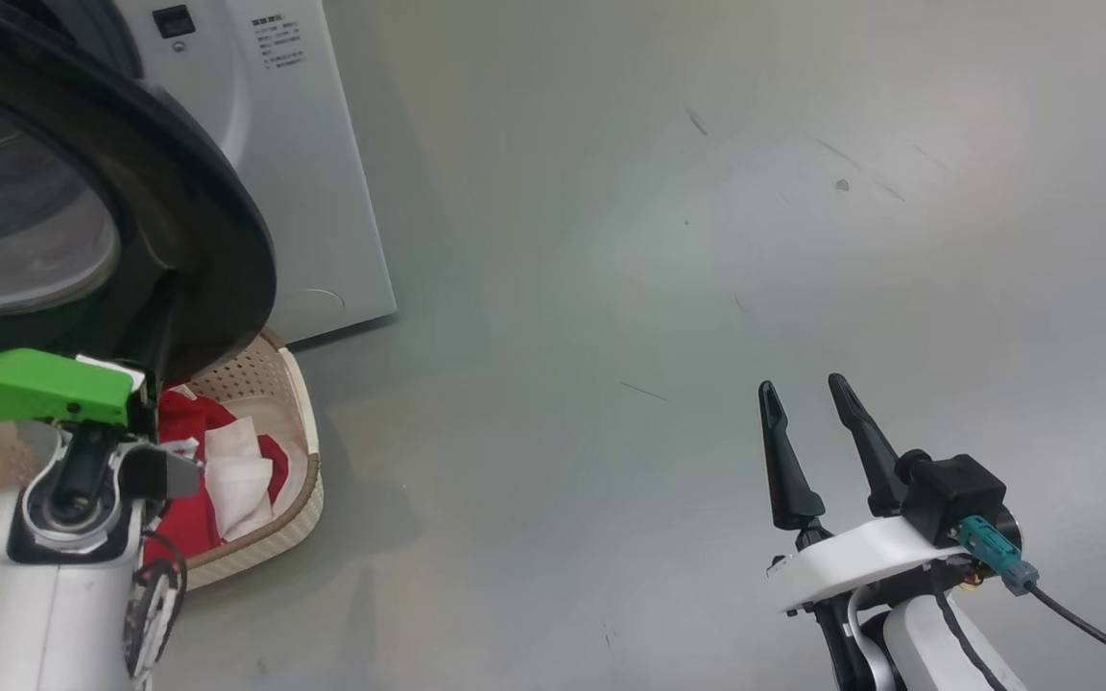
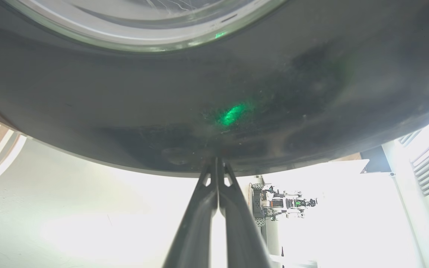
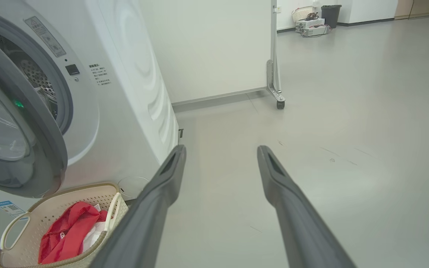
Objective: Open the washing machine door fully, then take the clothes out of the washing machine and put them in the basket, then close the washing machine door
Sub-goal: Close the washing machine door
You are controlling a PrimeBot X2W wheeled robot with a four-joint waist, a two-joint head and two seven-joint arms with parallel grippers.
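Looking down from the head: pale grey floor (image 1: pixel 707 288), smooth, faint sheen, a few dark scuffs (image 1: pixel 697 120) and thin scratches.

- White washing machine (image 1: pixel 303 192) stands at upper left of the head view, directly on the floor.
- Its door (image 1: pixel 217 230) is swung out from the front, glossy black rim around clear glass. Right wrist view shows the perforated steel drum (image 3: pixel 35 74) behind it.
- Basket (image 1: pixel 301 422) sits on the floor just in front of the machine, partly under the door's lower edge. Cream, perforated, brown rim.
- Clothes (image 1: pixel 183 422) lie inside the basket: red fabric with white pieces on top.
- Small blue label (image 3: pixel 8 208) low on the machine front, next to the basket.

Left gripper (image 2: pixel 217 160): fingers pressed together, nothing between them. Tips appear to touch the lower black rim of the door. A green glint shows on the rim just above them. Green cover (image 1: pixel 35 384) on that wrist.

Right gripper (image 1: pixel 801 386): fingers spread apart, empty, over bare floor well to the right of the machine.

Room, right wrist view: white wheeled partition (image 3: pixel 207 48) beyond the machine, caster (image 3: pixel 280 104) on the floor. Open grey floor runs back to a dark bin (image 3: pixel 330 15) near the far wall.
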